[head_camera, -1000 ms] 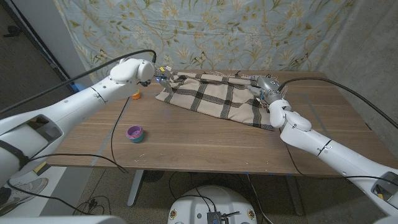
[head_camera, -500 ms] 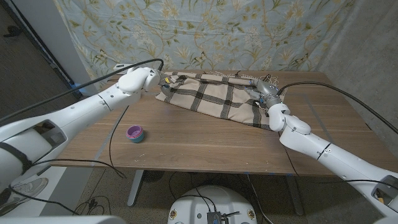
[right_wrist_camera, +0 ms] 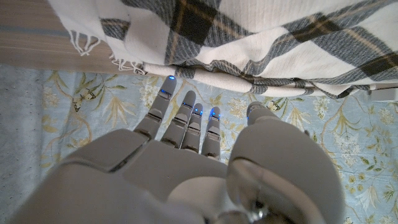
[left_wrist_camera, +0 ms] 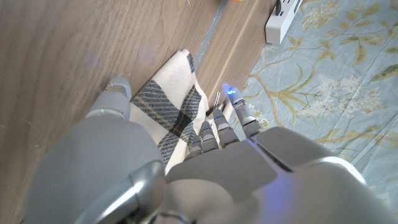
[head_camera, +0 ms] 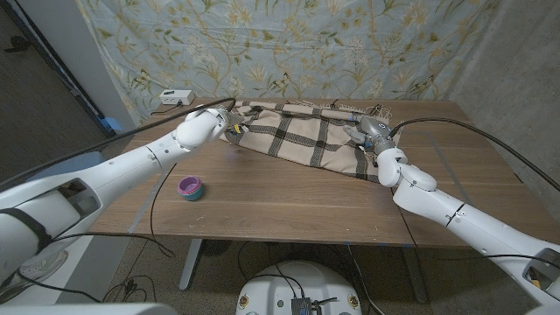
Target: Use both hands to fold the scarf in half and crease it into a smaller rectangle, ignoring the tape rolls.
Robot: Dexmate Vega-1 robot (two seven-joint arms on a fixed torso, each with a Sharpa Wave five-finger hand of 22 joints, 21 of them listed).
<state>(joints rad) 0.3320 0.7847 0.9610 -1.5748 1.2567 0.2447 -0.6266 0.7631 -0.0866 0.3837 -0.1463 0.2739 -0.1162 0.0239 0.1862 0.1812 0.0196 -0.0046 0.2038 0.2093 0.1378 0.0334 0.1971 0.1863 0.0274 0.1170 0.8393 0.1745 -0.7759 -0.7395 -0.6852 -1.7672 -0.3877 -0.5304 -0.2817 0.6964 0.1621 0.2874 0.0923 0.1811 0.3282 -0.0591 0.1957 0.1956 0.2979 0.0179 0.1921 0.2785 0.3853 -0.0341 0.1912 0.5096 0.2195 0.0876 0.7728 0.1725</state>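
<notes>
The cream scarf (head_camera: pixel 302 138) with dark plaid stripes lies spread across the far half of the wooden table (head_camera: pixel 289 206). My left hand (head_camera: pixel 229 128) is over its left end. In the left wrist view a corner of the scarf (left_wrist_camera: pixel 169 102) lies flat between the thumb (left_wrist_camera: pixel 115 93) and the curled fingers (left_wrist_camera: pixel 214 127), which stand apart on either side of it. My right hand (head_camera: pixel 369 133) is over the scarf's right end. In the right wrist view its fingers (right_wrist_camera: pixel 186 115) reach out straight and apart toward the scarf's fringed edge (right_wrist_camera: pixel 205 74), holding nothing.
A purple tape roll (head_camera: pixel 190 186) sits on the near left of the table. A white box (head_camera: pixel 175 96) stands at the back left corner, and it also appears in the left wrist view (left_wrist_camera: pixel 283 18). A floral curtain (head_camera: pixel 289 44) hangs behind the table.
My left hand has come from the scarf's far left corner toward me along its left edge, with the arm swinging inward. The right hand has shifted only slightly.
</notes>
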